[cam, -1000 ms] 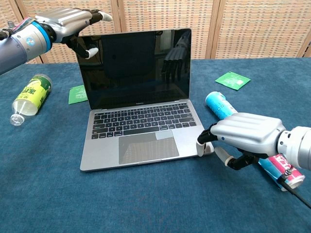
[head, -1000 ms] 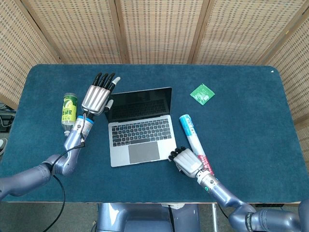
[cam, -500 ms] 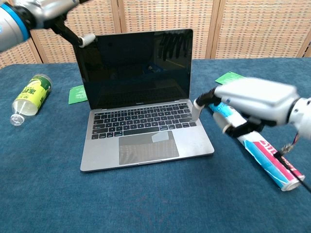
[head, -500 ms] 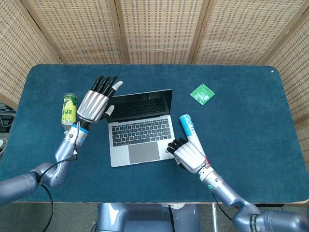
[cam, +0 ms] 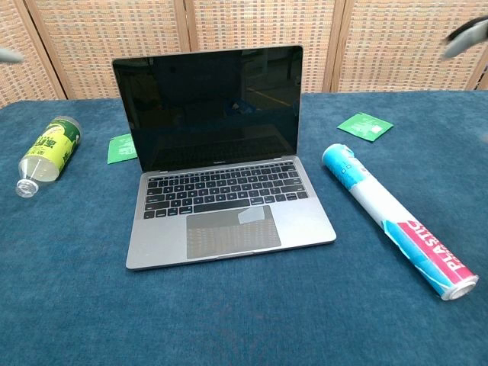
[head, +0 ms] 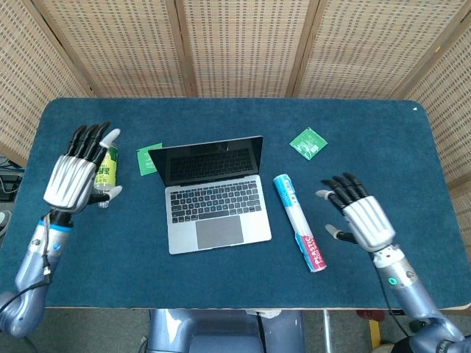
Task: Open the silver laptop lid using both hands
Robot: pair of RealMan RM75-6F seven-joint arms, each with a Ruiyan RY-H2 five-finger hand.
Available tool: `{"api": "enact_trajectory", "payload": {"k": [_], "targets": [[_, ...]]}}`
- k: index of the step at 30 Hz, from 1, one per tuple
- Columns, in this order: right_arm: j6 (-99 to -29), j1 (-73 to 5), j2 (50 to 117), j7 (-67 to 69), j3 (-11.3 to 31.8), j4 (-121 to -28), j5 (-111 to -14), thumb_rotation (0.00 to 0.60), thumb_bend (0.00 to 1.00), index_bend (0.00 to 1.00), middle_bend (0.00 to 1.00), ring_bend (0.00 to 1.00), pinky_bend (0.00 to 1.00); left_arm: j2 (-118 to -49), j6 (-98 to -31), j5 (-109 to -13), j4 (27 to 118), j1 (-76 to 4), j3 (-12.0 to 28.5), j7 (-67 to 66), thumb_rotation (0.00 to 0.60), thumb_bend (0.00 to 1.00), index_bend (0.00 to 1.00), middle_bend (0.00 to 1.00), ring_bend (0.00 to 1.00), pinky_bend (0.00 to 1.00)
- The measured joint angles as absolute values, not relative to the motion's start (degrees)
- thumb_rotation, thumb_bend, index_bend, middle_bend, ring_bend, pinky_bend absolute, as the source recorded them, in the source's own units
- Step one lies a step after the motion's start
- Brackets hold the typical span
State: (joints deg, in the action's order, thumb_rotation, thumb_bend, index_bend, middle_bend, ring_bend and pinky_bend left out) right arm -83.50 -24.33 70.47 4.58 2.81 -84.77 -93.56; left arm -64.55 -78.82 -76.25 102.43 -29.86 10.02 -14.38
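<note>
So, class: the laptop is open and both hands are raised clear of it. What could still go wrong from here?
1. The left hand hovers over the bottle; lowering it might set the bottle rolling.
2. The tube lies between the right hand and the laptop; a sweep inward may push it into the laptop.

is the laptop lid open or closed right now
Open. The laptop lid stands upright, with its dark screen and keyboard exposed; no hand touches it.
</note>
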Motion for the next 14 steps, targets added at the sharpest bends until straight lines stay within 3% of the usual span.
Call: {"api": "enact_trajectory", "payload": {"k": [4,9,14], "targets": [[-89.94,-17.98,69.74,5.92,1.33,-82.58,-93.45,0.600,0.00,0.02,0.00,0.00,0.00,-62.97,-83.45,-77.79,104.78,-22.62,4.59,-12.25,0.600,0.00,0.00,0.00,0.00,0.00],[-94.96,-11.97,68.39,6.15,-0.57,-83.79,-93.18,0.600,0.00,0.00,0.00,0.00,0.00,-62.83,-87.65,-81.48,104.39,-15.29,-2.02,-10.21,0.600,0.00,0.00,0.00,0.00,0.00],[-96.34,-9.59,67.20,6.07,-1.48,-85.33,-93.23,0.600,0.00,0.00,0.00,0.00,0.00,-64.32,-89.82,-83.67,101.11,-11.33,-4.66,-9.27,0.600,0.00,0.00,0.00,0.00,0.00]]}}
